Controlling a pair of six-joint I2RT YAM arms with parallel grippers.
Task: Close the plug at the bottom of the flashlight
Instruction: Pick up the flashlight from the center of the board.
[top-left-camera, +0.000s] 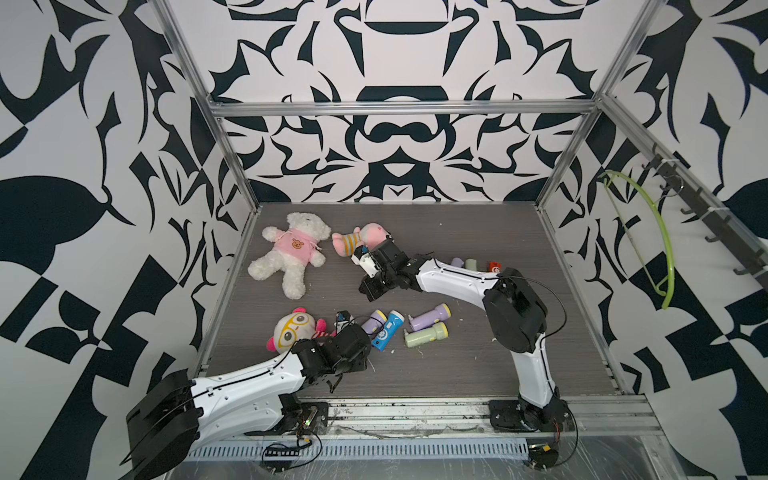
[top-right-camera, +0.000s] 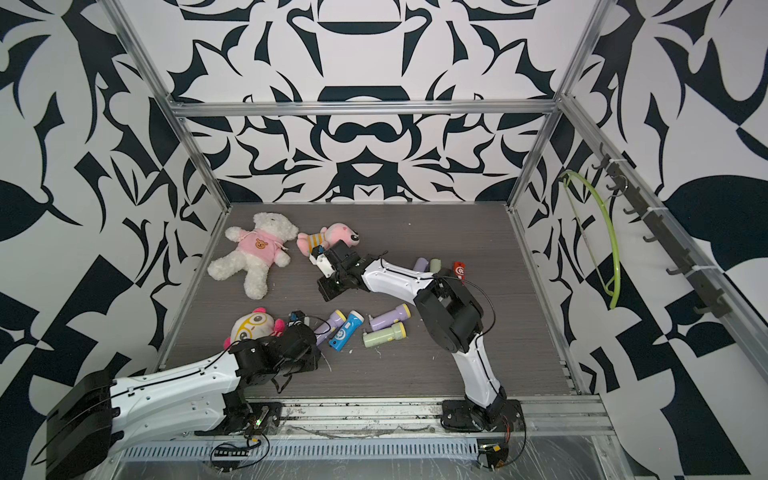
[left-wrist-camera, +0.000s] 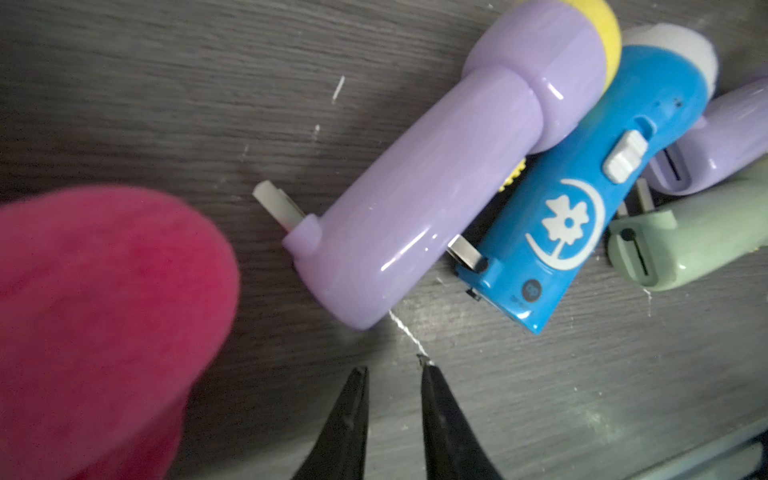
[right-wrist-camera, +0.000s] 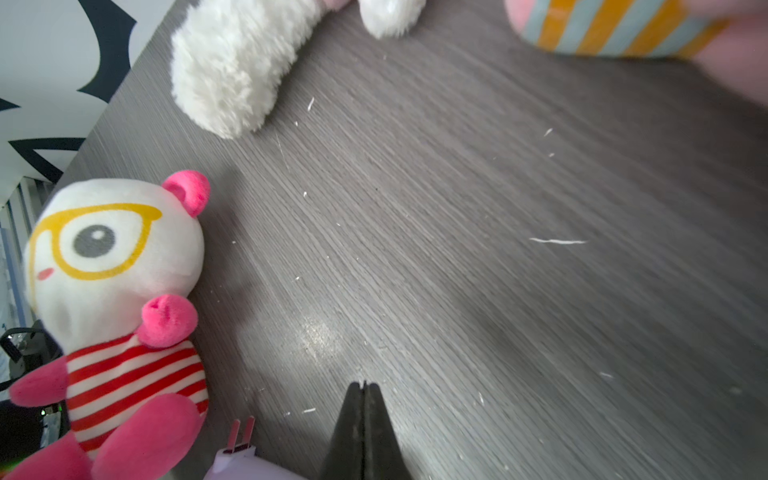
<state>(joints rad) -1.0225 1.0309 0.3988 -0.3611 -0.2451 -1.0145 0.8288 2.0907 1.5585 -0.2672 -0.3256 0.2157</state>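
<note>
Several toy flashlights lie in a cluster at the front middle of the table. The purple flashlight (left-wrist-camera: 415, 199) (top-left-camera: 372, 320) with a yellow head has its plug (left-wrist-camera: 278, 205) folded out from the bottom end. Against it lies a blue flashlight (left-wrist-camera: 582, 199) (top-left-camera: 388, 330), with a metal prong (left-wrist-camera: 467, 253) sticking out. My left gripper (left-wrist-camera: 392, 368) hovers just short of the purple one's bottom end, jaws narrowly parted and empty. Farther back, over bare table, my right gripper (right-wrist-camera: 364, 384) is shut on nothing. A pale purple base with two raised prongs (right-wrist-camera: 241, 432) shows beside it.
A second purple flashlight (top-left-camera: 428, 316) and a green flashlight (top-left-camera: 426, 336) lie to the right. The glasses doll (top-left-camera: 295, 330) presses close on the left gripper's left; its pink limb (left-wrist-camera: 104, 311) crowds that view. A white teddy (top-left-camera: 291, 253) and a striped plush (top-left-camera: 361, 239) lie behind.
</note>
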